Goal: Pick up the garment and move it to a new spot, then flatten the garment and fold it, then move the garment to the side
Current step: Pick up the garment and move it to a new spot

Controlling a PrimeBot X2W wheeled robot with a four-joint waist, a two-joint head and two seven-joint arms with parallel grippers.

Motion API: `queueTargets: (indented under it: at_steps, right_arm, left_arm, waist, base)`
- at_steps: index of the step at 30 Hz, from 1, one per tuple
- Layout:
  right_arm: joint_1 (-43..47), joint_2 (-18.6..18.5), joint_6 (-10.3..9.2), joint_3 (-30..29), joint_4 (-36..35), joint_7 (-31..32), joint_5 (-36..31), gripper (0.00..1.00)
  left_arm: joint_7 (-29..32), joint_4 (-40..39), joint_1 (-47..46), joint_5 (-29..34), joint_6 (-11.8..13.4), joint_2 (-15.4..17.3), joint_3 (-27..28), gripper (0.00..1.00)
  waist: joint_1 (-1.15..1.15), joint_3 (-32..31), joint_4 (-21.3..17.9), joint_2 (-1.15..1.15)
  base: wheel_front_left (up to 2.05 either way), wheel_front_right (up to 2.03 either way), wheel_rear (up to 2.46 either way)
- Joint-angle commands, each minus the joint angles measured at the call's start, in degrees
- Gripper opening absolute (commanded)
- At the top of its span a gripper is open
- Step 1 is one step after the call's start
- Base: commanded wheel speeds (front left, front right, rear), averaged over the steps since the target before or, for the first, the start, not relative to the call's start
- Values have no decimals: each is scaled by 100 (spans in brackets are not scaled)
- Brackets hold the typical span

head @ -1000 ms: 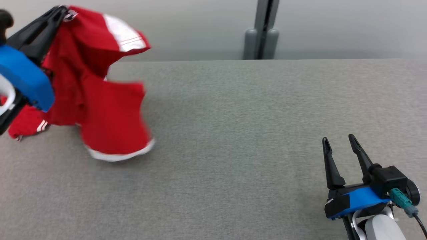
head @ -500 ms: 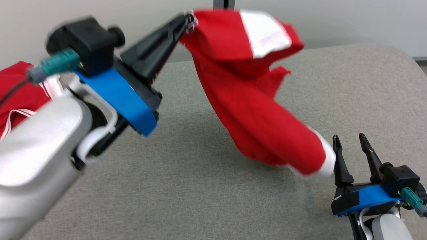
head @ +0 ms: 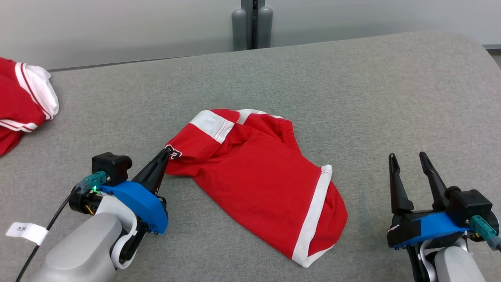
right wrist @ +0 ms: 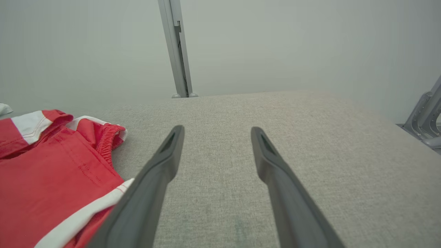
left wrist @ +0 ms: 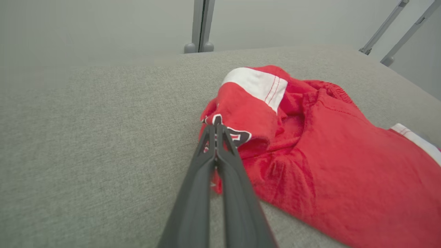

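The left gripper (head: pixel 167 154) was pinched shut on an edge of the red cloth garment with white bands (head: pixel 258 176), which lay rumpled in the middle of the grey fabric-covered table (head: pixel 372 90). The right gripper (head: pixel 406 157) stood open and empty nearby. It looked soft, light and floppy, best held at its hems.

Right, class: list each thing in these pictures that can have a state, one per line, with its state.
red garment: lying crumpled, not flattened or folded, one corner pinched.
left gripper: shut on the red garment's corner, low by the surface.
right gripper: open, holding nothing, apart from the cloth.
second red garment: bunched at the far left, untouched.
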Motion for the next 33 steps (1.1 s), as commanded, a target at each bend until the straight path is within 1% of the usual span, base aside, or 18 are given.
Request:
queueTargets:
  at_steps: [1,4,5,6,7,8,11,15,22,27,33]
  right_arm:
    - [-16,-20,-2,-17,4,-6,-13,100]
    - [-45,-21,-2,-41,36,-6,-49,100]
    - [-63,-20,-2,-36,46,-6,-55,100]
    - [-80,-20,-2,-22,53,-6,-56,100]
    - [-85,-21,-2,-15,63,-6,-51,100]
    - [-89,-21,-2,-9,72,-6,-49,100]
    - [-87,-21,-2,-6,83,-6,-53,100]
    - [-41,-21,-2,-41,75,-6,-91,100]
    - [127,-21,-2,-82,31,-5,-190,100]
    - [252,-21,-2,64,103,-6,-153,100]
    - [469,-21,-2,328,129,-5,-53,100]
  left_arm:
    - [-53,78,30,-15,-27,-32,51,0]
    - [-143,376,34,-11,-91,-218,169,0]
    - [-179,448,21,22,-85,-271,229,5]
    - [-185,512,13,61,-90,-317,279,37]
    - [-200,568,12,102,-84,-367,343,71]
    - [-213,613,20,150,-71,-420,418,100]
    - [-213,540,100,383,12,-556,861,100]
    - [-216,247,366,954,117,-647,1505,100]
    - [-212,-509,1361,1908,326,-976,2668,100]
    - [-212,-913,2199,2426,276,-1302,3310,100]
    - [-212,-1191,2895,2865,218,-1673,4019,100]
  waist:
    - [0,15,30,0]
    - [0,21,93,0]
    - [0,16,113,0]
    - [0,10,129,0]
    - [0,-2,147,0]
    - [0,-20,164,0]
    - [0,-84,217,0]
    - [0,-220,288,0]
    - [0,-456,440,0]
    - [0,-603,526,0]
    - [0,-718,588,0]
  base:
    - [0,0,0]
    - [0,0,0]
    - [0,0,0]
    - [0,0,0]
    - [0,0,0]
    - [0,0,0]
    - [0,0,0]
    - [0,0,0]
    - [0,0,0]
    - [0,0,0]
    - [0,0,0]
